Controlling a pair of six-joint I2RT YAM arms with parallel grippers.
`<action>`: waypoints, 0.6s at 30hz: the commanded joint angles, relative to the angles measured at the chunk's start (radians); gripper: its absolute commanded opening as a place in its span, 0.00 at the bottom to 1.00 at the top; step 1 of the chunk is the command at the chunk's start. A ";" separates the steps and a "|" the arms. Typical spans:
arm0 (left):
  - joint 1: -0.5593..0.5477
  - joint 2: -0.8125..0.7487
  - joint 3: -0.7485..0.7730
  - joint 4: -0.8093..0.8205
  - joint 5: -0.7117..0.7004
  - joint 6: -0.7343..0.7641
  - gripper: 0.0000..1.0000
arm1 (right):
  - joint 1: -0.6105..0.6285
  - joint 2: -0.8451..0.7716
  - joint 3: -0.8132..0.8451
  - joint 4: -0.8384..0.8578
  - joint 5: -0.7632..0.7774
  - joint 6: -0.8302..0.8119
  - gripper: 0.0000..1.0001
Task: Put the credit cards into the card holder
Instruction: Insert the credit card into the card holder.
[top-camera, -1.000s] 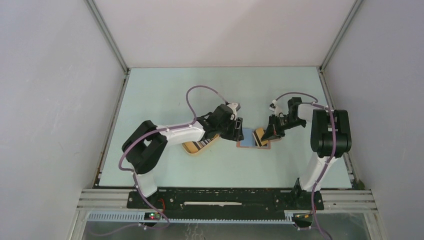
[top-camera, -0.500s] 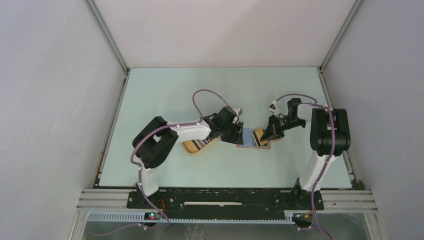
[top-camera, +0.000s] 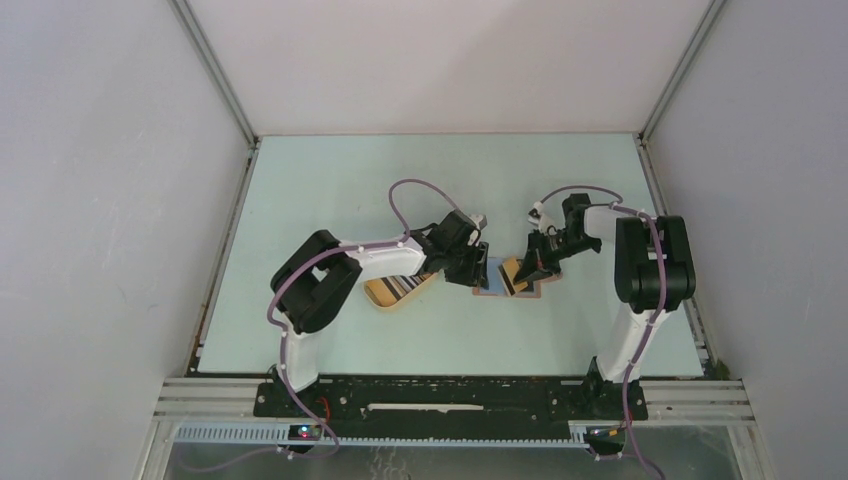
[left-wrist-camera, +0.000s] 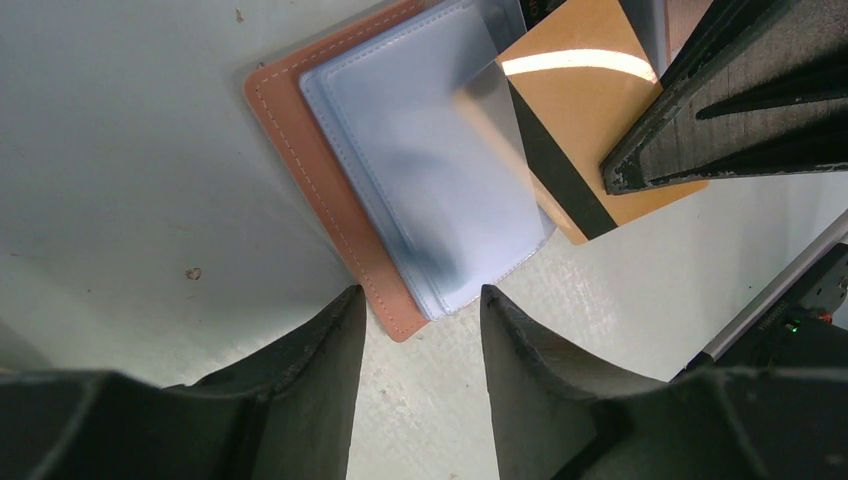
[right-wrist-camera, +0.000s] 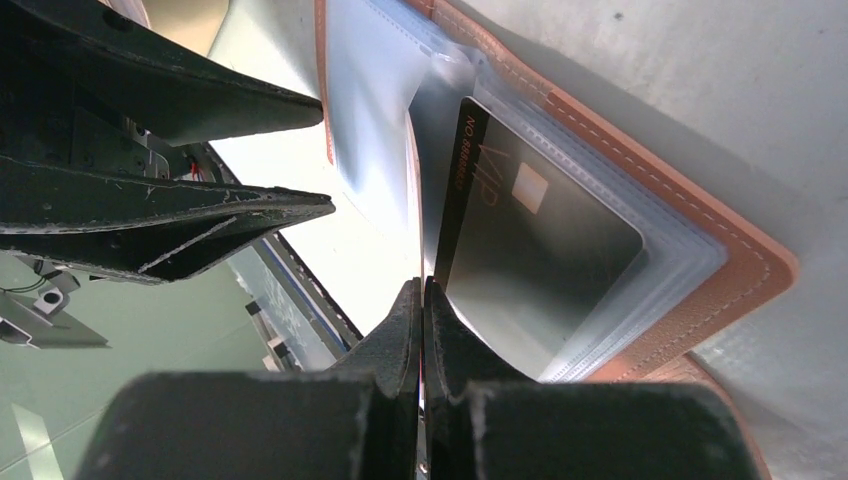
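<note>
Overhead view of two robot arms meeting at mid-table (top-camera: 330, 190) over an open card holder (left-wrist-camera: 340, 200), which lies flat with its reddish-brown leather down and its pale blue lining and clear sleeves (left-wrist-camera: 470, 200) facing up. The right gripper (right-wrist-camera: 421, 300) is pinched closed on the edge of a gold credit card (left-wrist-camera: 590, 110) with a black stripe, whose far end sits partly under a sleeve. The left gripper (left-wrist-camera: 415, 305) hangs with its jaws apart over the holder's near corner, grasping nothing. More credit cards (top-camera: 405, 287) lie in a yellow tray (top-camera: 385, 295) just left of the holder. The card looks light, stiff and slick, so it is probably best held by an outer edge. The holder looks soft and likely to slide unless it is pinned at a corner.
</note>
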 joint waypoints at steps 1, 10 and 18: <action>0.005 0.022 0.047 -0.020 0.025 -0.010 0.50 | 0.019 0.013 0.032 0.016 0.038 0.026 0.00; 0.010 0.033 0.050 -0.023 0.040 -0.017 0.44 | 0.033 0.000 0.033 0.060 0.072 0.064 0.02; 0.019 0.042 0.046 -0.012 0.074 -0.043 0.43 | 0.045 -0.031 0.005 0.113 0.100 0.114 0.00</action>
